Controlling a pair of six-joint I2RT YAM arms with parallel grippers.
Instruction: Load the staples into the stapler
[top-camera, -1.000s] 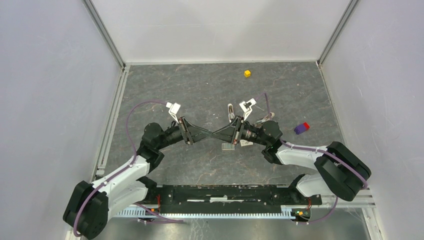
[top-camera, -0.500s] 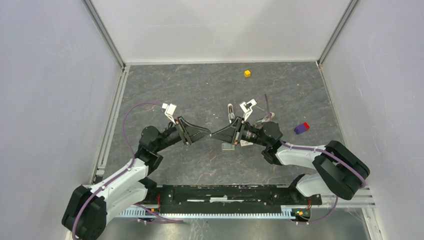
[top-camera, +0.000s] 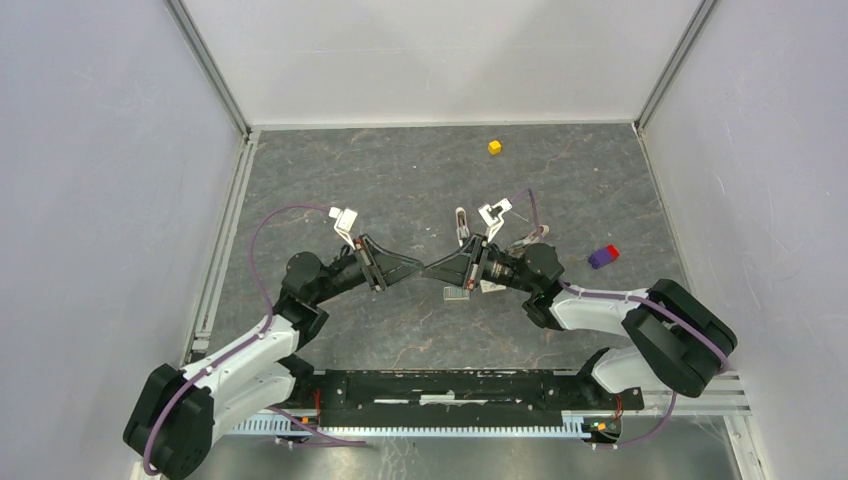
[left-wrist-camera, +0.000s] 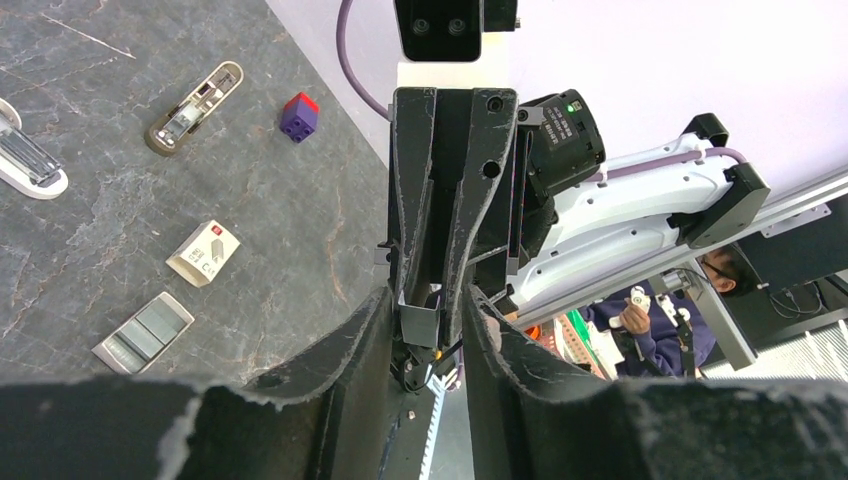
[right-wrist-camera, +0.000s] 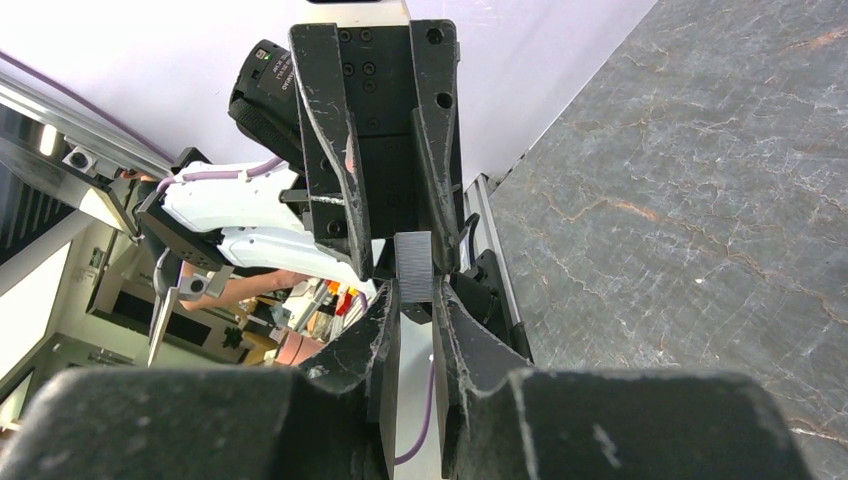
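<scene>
- Nearest the bases, we see one small grey box (left-wrist-camera: 145, 330) on the table (top-camera: 380, 180), with one pale card (left-wrist-camera: 205, 252) just beside it. The left wrist view shows the box face as flat grey panels, and we cannot tell what is inside.
- Over these, the two pincers meet tip to tip. From above we cannot read their jaws, but both wrist views show them.
- The right gripper (right-wrist-camera: 414, 290) is nearly closed. It pinches the staples (right-wrist-camera: 414, 258), one ribbed grey block, by the end nearest its own camera and holds them off the table.
- The left gripper (left-wrist-camera: 428, 295) stands a little wider, with a finger on either side of that block. The right wrist view shows gaps between fingers and block, so it grips nothing.
- Beyond them, the stapler (top-camera: 462, 224), which is white, lies on the table, apart from the staples.
- Only the left wrist view clearly shows a tan oblong piece (left-wrist-camera: 195, 95) with a metal channel. It lies near one purple block with a red top (left-wrist-camera: 298, 115).
- Farthest off, we count one yellow cube (top-camera: 494, 147).
</scene>
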